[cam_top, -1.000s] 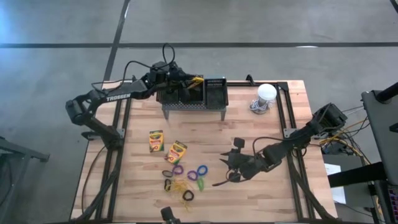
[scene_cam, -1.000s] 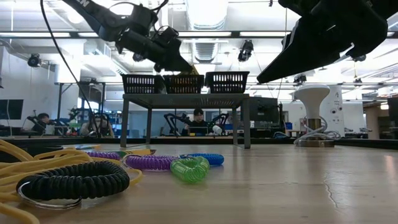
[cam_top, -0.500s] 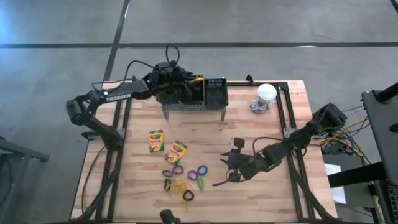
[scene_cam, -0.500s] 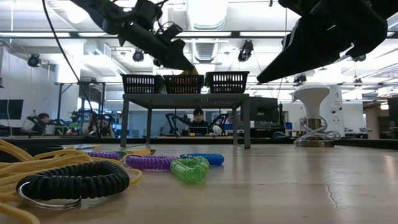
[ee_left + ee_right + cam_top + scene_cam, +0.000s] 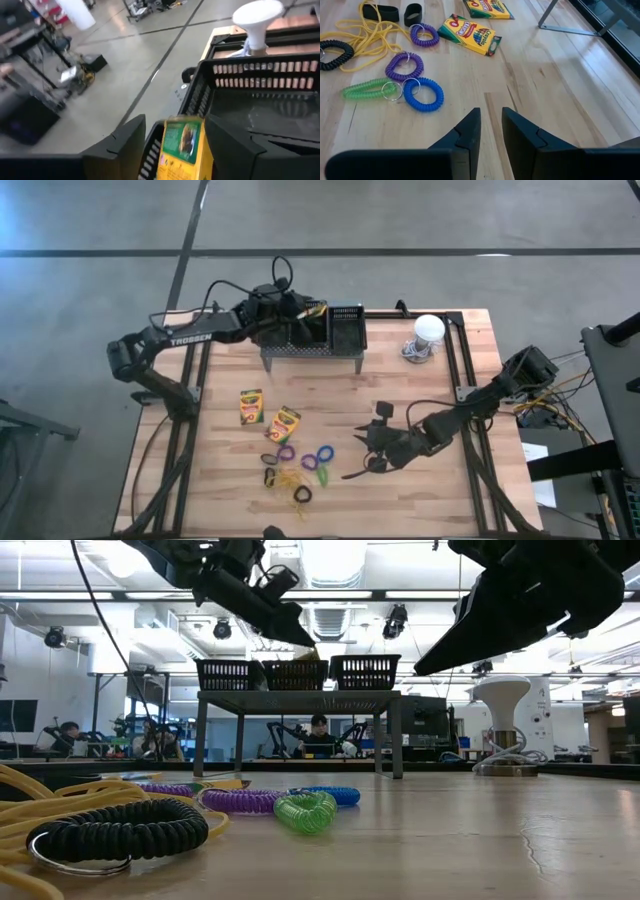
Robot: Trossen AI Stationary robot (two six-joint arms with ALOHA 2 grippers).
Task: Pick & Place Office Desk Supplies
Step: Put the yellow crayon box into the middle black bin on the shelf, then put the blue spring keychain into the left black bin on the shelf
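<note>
1. Over the bench's far edge, your left gripper (image 5: 312, 311) hangs above the middle mesh basket (image 5: 308, 327) on the grey stand (image 5: 311, 351), fingers apart around a crayon box (image 5: 183, 146); whether they touch it, you cannot tell.
2. Near the bench's middle, two crayon boxes (image 5: 268, 412) and coiled loops (image 5: 403, 80) lie loose.
3. Your right gripper (image 5: 488, 131) hovers beside them, fingers narrowly apart, empty.
</note>
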